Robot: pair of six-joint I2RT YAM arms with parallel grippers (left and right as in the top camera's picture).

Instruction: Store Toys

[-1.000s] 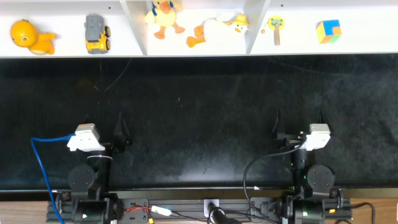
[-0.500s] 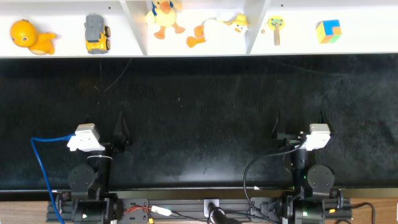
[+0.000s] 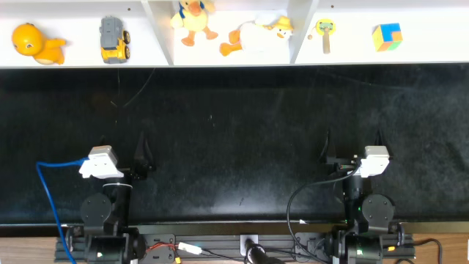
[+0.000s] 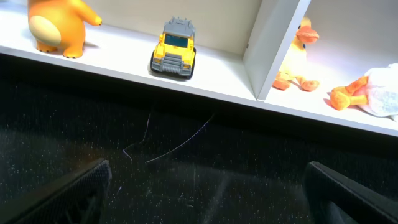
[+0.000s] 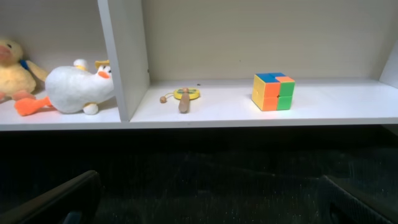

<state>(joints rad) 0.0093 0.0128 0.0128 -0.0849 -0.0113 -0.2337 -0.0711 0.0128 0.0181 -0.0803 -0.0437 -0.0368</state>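
The toys sit in a white shelf [image 3: 234,60] along the table's far edge. Its left bay holds an orange figure [image 3: 37,42] [image 4: 59,25] and a yellow truck [image 3: 114,39] [image 4: 174,53]. In the middle bay are a yellow plush duck [image 3: 193,18] [image 4: 297,56] and a white plush duck [image 3: 256,35] [image 5: 78,89]. A small wooden rattle [image 3: 325,31] [image 5: 183,98] and a coloured cube [image 3: 386,36] [image 5: 273,91] occupy the right bay. My left gripper [image 3: 122,147] [image 4: 211,193] and right gripper [image 3: 352,145] [image 5: 208,202] stand open and empty about midway between the table's front and the shelf.
A black mat [image 3: 234,125] covers the table between the arms and the shelf. White dividers [image 4: 273,43] [image 5: 121,59] split the shelf into bays. A blue cable [image 3: 51,191] loops beside the left arm's base.
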